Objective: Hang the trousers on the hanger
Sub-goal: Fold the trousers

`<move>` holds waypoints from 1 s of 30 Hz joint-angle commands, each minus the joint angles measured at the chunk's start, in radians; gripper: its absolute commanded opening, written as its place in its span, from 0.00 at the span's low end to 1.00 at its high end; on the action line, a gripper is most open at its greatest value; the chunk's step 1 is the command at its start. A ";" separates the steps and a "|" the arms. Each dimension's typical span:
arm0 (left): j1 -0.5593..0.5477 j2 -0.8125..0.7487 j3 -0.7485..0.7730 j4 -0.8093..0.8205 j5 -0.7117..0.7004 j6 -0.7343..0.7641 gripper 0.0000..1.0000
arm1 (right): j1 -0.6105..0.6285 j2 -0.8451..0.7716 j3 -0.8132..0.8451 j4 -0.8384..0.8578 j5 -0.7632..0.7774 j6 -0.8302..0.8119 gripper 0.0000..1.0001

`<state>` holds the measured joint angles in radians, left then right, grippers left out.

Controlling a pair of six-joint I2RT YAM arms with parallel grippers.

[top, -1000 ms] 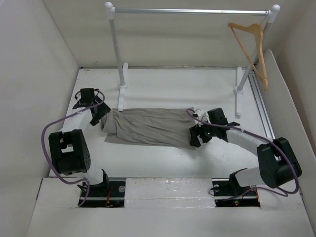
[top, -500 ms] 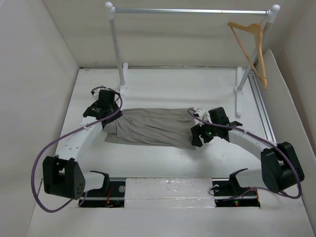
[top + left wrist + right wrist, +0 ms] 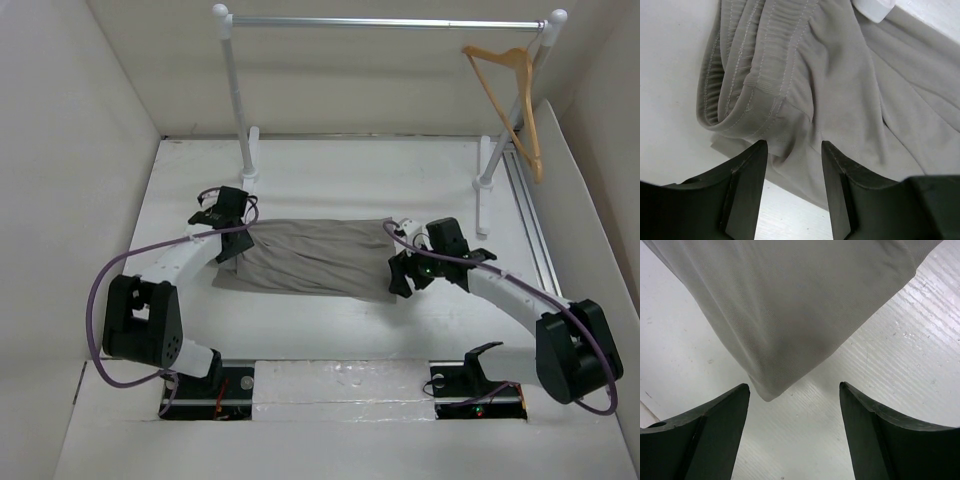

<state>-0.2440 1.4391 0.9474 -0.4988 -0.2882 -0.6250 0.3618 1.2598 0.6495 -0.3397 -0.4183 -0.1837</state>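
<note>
Left pincer (image 3: pixel 793 146) advanced — trousers (image 3: pixel 840 90) between its tips.

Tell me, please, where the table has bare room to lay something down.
Bare table lies behind the trousers, between the rail's two white posts, and in front, up to the near edge. Both ends are crowded: the left gripper is closing and the right gripper sits open there.

You are viewing one pair of trousers (image 3: pixel 305 258), one hanger (image 3: pixel 512 105), and one rail (image 3: pixel 385 22) standing on two posts (image 3: pixel 233 90). You are running two arms (image 3: pixel 180 262), each carrying one end effector, namely the left end effector (image 3: pixel 792 147) and the right end effector (image 3: pixel 794 389), and each trailing one purple cable (image 3: pixel 92 310). One surface (image 3: pixel 330 180) is bearing everything.
</note>
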 commanded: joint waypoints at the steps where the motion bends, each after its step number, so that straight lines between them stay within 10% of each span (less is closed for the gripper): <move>1: 0.005 -0.002 0.022 0.025 -0.003 0.004 0.42 | 0.009 -0.028 -0.022 0.024 -0.014 0.016 0.78; 6: 0.005 0.058 -0.009 0.034 -0.014 0.016 0.38 | 0.009 -0.039 -0.025 0.031 -0.007 0.026 0.77; 10: 0.005 0.054 -0.042 0.042 -0.014 0.007 0.00 | 0.009 -0.017 -0.028 0.042 0.006 0.027 0.69; 30: 0.048 -0.088 -0.139 -0.144 0.194 -0.082 0.00 | -0.009 0.026 -0.091 0.091 0.001 0.056 0.00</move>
<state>-0.2047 1.3670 0.8257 -0.5728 -0.1699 -0.6678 0.3595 1.3159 0.5606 -0.2787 -0.4252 -0.1307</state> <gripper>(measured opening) 0.006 0.019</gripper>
